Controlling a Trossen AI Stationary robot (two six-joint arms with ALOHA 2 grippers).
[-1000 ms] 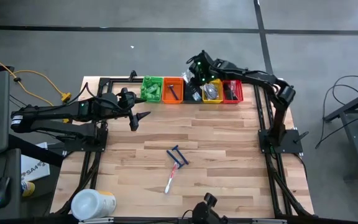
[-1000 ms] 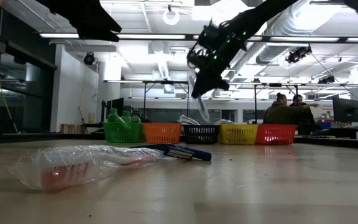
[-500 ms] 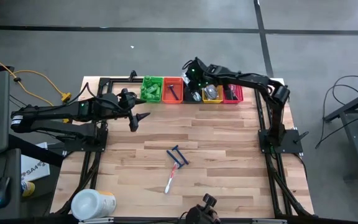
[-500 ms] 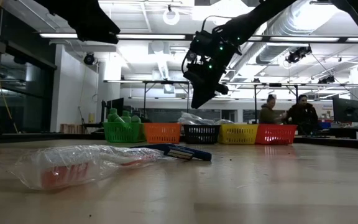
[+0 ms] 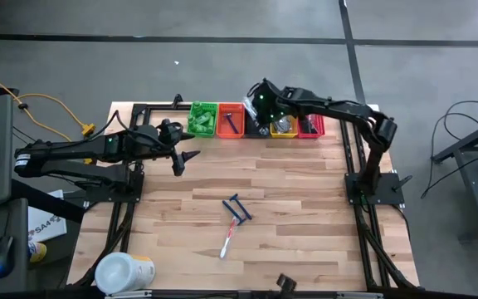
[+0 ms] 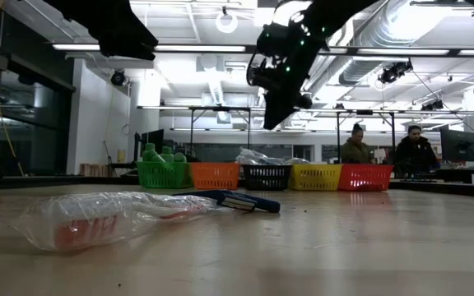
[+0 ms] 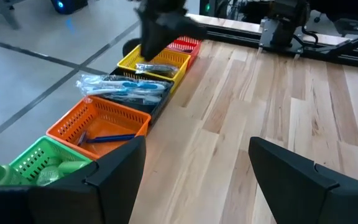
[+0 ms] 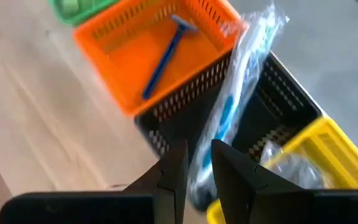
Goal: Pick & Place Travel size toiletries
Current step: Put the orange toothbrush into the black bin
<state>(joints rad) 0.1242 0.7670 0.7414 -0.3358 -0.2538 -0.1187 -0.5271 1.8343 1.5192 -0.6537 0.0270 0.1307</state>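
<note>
Right claw [image 8: 194, 171] – over black bin [image 8: 272, 112] – no legible writing.

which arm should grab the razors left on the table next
Left, probably. The left gripper hangs open over bare wood nearer the blue plastic razors; the right gripper is over the coloured bins at the far edge.

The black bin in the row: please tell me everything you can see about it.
The black bin is a small plastic basket with lattice walls, third in the row, standing between the orange bin and the yellow bin at the table's far edge. Toothbrushes in clear wrappers lie across it, white and blue, reaching over its rim. The right gripper hangs above it, fingers almost together, holding nothing. The left gripper waits apart, open.
</note>
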